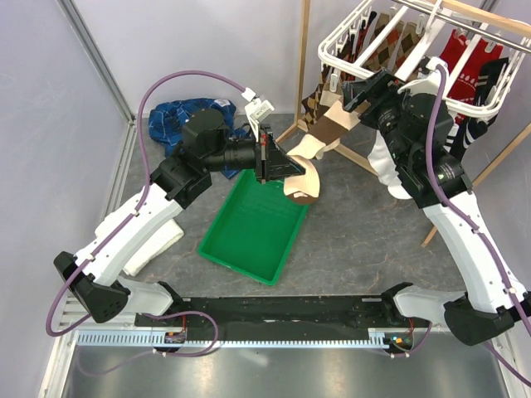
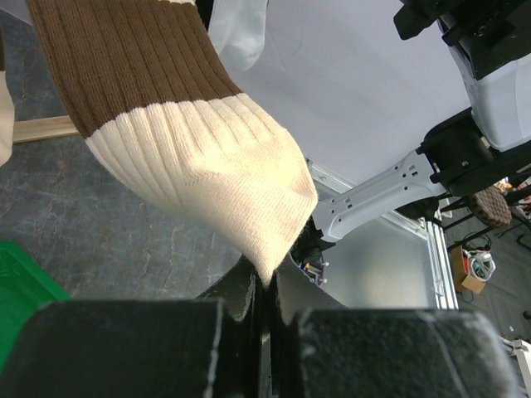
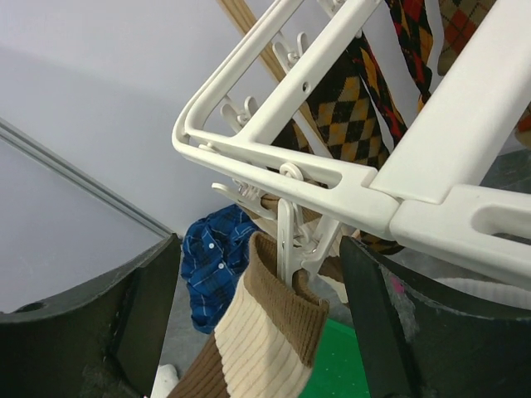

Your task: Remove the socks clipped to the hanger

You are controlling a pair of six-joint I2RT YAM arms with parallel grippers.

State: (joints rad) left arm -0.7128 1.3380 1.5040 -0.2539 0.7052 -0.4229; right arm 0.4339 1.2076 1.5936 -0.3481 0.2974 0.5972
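The white hanger (image 1: 344, 37) hangs at the upper right with several socks clipped to it. A tan-and-brown sock (image 1: 328, 133) stretches from a corner clip (image 3: 287, 236) down to my left gripper (image 1: 280, 168). In the left wrist view that gripper (image 2: 265, 286) is shut on a cream part of the sock. My right gripper (image 3: 261, 311) is open, one finger on each side of the clip and of the sock's brown cuff (image 3: 290, 319), touching neither. In the top view it (image 1: 355, 93) sits just under the hanger's near-left corner (image 3: 274, 157).
A green tray (image 1: 249, 224) lies below the left gripper. A blue plaid shirt (image 1: 178, 116) lies at the back left and a white cloth (image 1: 158, 245) beside the left arm. Wooden stand poles (image 1: 303, 66) rise by the hanger. Argyle (image 3: 348, 108) and red (image 1: 465, 66) socks hang clipped.
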